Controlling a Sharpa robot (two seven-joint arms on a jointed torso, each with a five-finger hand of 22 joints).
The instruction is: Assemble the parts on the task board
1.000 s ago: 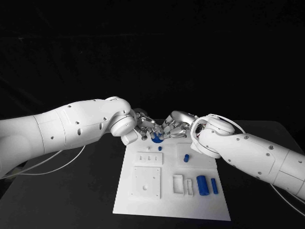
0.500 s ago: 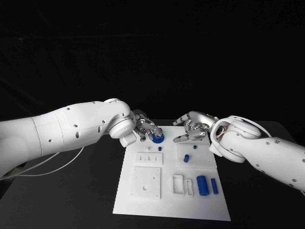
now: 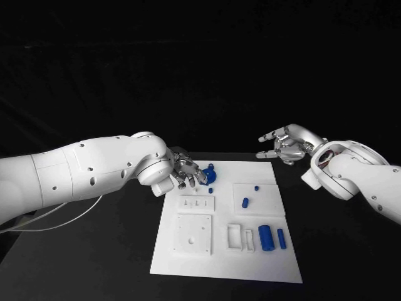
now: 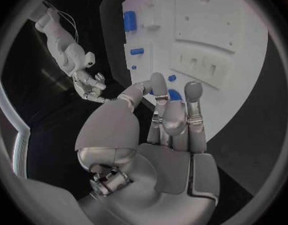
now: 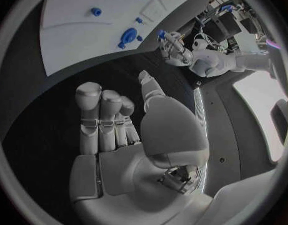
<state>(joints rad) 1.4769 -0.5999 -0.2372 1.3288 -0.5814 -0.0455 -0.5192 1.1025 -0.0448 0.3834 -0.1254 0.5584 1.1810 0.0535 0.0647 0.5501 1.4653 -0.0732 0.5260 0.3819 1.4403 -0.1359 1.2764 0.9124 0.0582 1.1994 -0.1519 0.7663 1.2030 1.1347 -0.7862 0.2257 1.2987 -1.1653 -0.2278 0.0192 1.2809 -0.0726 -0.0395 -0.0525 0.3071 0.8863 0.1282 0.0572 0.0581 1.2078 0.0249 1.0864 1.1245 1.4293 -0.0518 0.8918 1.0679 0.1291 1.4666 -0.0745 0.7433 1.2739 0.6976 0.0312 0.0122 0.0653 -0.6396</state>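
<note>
My left hand is beside a round blue part on the far left corner of the white task board. The left wrist view has that part on the board beyond the fingers of the left hand. My right hand hangs open off the board's far right corner, with nothing in its spread fingers. On the board lie a short blue peg, two small blue studs and two blue cylinders side by side near the front right.
The board has empty white recesses: a square plate at front left and narrow slots beside the cylinders. Black table surrounds the board. A cable runs under my left arm.
The right hand let go of the blue part, opened and drew back up and to the right. The left hand left the part on the board and shifted slightly left.
</note>
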